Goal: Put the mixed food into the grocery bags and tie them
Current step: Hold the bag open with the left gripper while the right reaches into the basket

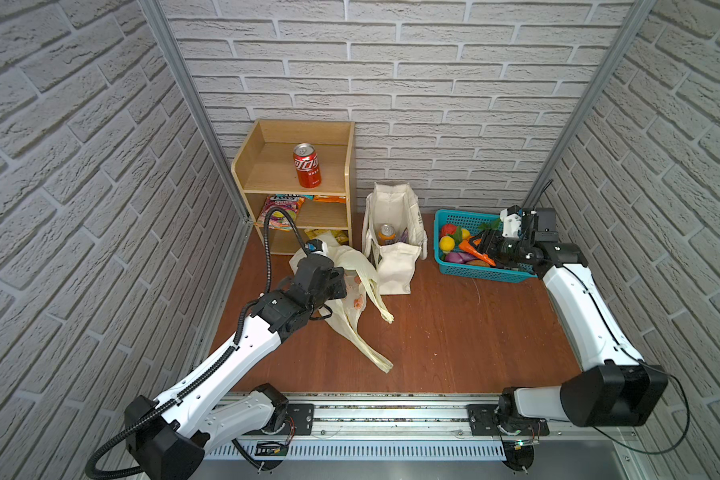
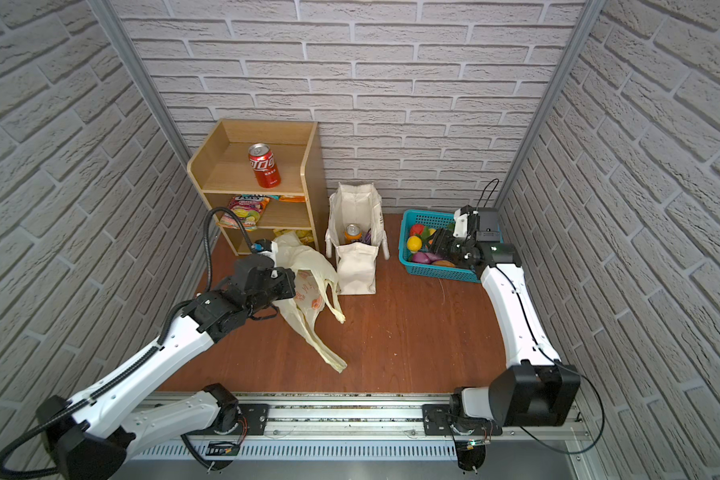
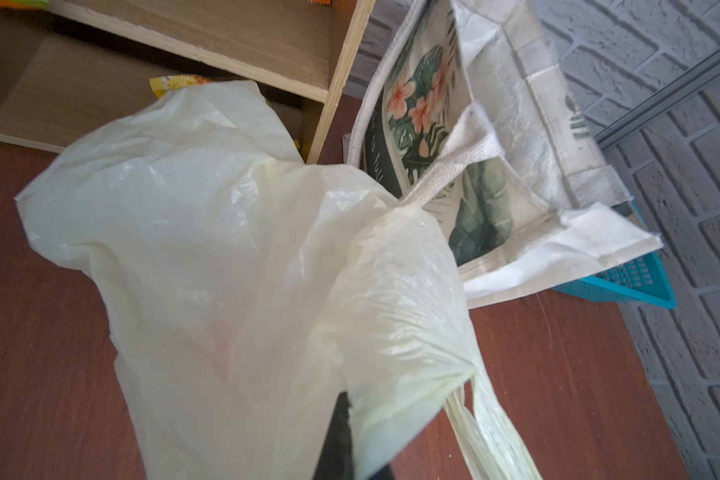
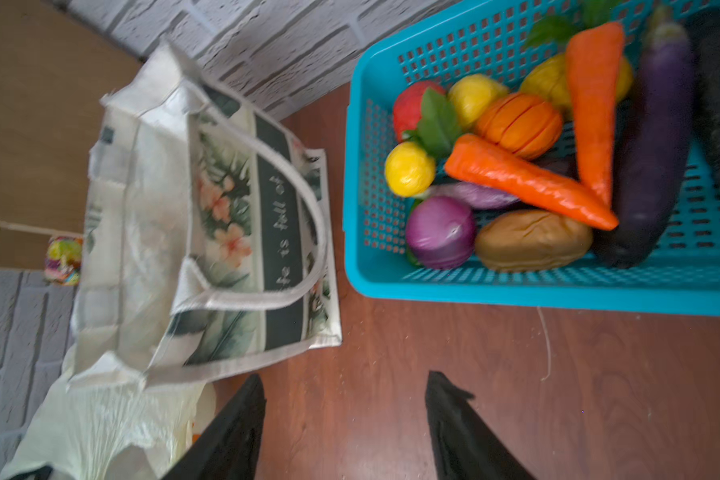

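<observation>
The pale-yellow plastic bag (image 1: 352,259) (image 2: 304,266) lies crumpled on the wood floor before the shelf. My left gripper (image 1: 341,282) (image 2: 289,286) (image 3: 341,436) is shut on a fold of the plastic bag (image 3: 225,249). The cream canvas tote (image 1: 393,266) (image 2: 356,270) (image 4: 163,208) stands open, with the orange soda can (image 1: 386,235) (image 2: 353,233) and purple packet (image 1: 403,237) inside. Two orange carrots (image 4: 524,183) (image 4: 593,104) lie in the turquoise basket (image 1: 466,270) (image 4: 516,295). My right gripper (image 1: 481,245) (image 2: 435,243) (image 4: 346,395) hovers over the basket, open and empty.
A wooden shelf (image 1: 292,124) stands at the back left with a red cola can (image 1: 307,165) on top and snack packets (image 1: 279,210) below. The basket also holds toy lemons, an eggplant (image 4: 649,166), an onion and a potato. Brick walls enclose the floor.
</observation>
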Action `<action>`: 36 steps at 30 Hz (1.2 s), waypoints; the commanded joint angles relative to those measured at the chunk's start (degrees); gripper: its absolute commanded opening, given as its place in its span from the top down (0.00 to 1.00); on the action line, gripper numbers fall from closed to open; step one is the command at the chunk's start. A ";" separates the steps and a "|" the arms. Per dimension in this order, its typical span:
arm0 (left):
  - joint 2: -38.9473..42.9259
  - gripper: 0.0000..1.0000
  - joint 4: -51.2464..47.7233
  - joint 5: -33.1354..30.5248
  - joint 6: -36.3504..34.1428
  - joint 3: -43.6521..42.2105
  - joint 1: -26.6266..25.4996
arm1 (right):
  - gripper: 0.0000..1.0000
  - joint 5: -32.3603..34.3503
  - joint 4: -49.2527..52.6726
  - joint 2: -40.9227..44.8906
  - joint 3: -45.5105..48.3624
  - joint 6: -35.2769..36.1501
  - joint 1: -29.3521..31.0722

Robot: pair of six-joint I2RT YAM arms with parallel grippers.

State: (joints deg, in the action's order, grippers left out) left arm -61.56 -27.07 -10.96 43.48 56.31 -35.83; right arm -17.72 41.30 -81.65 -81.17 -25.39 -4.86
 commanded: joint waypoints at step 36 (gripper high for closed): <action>-4.98 1.00 3.66 7.65 -0.15 1.52 2.96 | 0.34 -6.30 2.51 -36.27 -20.35 5.98 -4.41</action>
State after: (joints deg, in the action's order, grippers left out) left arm -66.50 -26.44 -3.53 42.72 58.41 -33.36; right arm -21.61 45.69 -121.36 -102.65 -18.65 -9.85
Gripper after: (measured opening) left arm 0.045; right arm 0.657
